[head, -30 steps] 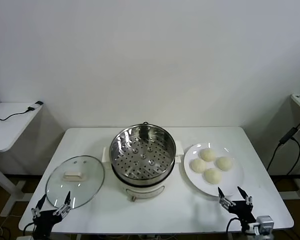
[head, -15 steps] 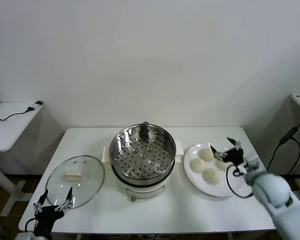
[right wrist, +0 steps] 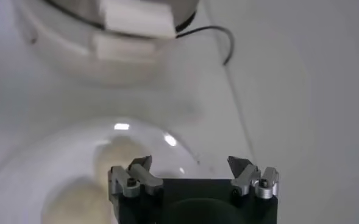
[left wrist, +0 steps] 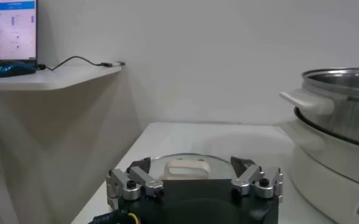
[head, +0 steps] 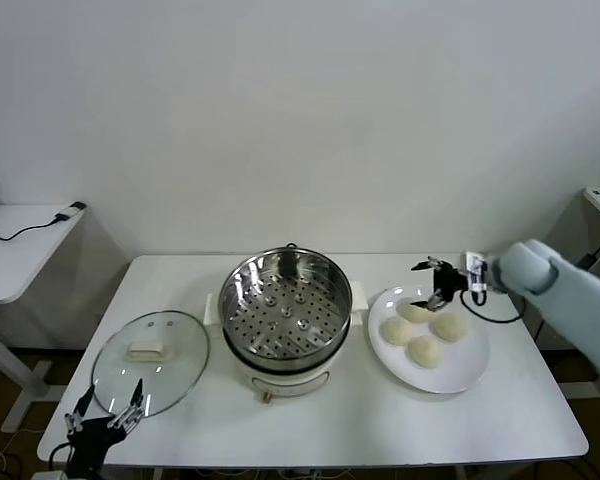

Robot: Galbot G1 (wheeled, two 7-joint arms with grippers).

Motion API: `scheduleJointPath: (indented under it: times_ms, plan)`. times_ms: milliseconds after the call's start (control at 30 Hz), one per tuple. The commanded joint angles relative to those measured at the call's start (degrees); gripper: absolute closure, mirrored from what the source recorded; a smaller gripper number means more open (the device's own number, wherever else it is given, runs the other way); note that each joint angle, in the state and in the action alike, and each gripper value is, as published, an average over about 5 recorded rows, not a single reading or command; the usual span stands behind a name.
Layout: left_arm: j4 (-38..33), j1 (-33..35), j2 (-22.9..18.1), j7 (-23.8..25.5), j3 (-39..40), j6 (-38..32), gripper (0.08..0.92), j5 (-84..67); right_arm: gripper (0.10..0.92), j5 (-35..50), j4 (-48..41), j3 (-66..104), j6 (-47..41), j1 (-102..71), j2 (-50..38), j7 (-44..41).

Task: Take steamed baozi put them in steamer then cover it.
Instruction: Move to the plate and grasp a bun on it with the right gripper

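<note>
Four cream-white baozi (head: 421,328) lie on a white plate (head: 458,368) at the table's right. The shiny steamer (head: 285,305) stands mid-table on its cream base, its perforated tray bare. The glass cover (head: 150,361) with a cream handle lies flat at the left. My right gripper (head: 429,283) is open, just above the plate's far edge near the rear baozi; two baozi (right wrist: 109,159) show in the right wrist view. My left gripper (head: 102,423) is open and empty at the table's front left edge, just in front of the cover (left wrist: 185,165).
A side table (head: 20,245) with a cable stands at the left. A black cable (head: 570,285) hangs at the right, off the table. The steamer's side handle (left wrist: 307,100) juts toward the cover.
My right arm rose from the front right corner and swung over the plate to its far edge, gripper open throughout. The left gripper stayed put.
</note>
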Motion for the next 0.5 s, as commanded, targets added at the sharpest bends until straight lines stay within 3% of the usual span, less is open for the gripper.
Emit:
scheduleJointPath:
  times_ms: [33,200,500]
  plan:
    - [0.39,-0.04,0.03,0.05,-0.01,0.02,0.177,-0.01,0.203,2.63,-11.02,-25.20,1.19,20.54,6.88,-12.07]
    - [0.22,0.22,-0.21,0.11,-0.10,0.15,0.177,0.07,0.203,4.48,-13.94,-23.03,-2.80,12.98,11.04,-8.52]
    - [0.57,0.10,-0.85,0.17,-0.05,0.18,0.177,0.62,0.203,0.02,-23.09,-17.70,-4.48,5.19,19.09,-4.67]
